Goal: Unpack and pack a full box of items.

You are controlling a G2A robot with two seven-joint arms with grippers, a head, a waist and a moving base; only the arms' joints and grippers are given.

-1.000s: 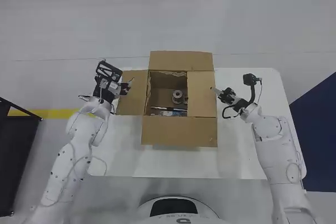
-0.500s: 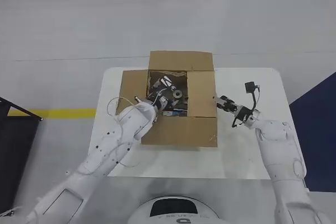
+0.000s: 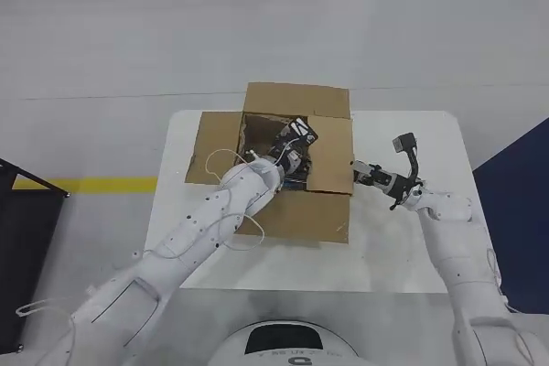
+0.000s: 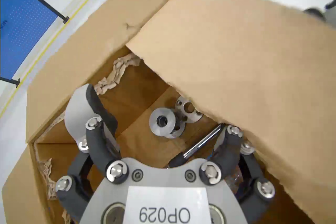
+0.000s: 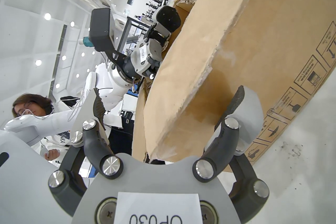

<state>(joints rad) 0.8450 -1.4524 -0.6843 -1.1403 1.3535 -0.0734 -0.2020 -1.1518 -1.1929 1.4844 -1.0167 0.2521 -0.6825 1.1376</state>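
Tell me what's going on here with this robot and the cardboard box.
A two-armed robot is working at an open cardboard box on a white table. Its left hand is down inside the box, open, just above a metal spool and a thin metal rod on the box floor, gripping nothing yet. Its right hand, also open, straddles the edge of the side flap from outside.

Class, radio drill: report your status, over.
Left gripper open, down in the box over a metal spool. Right gripper open at the side flap edge. Flap leans over the opening, crowding access.
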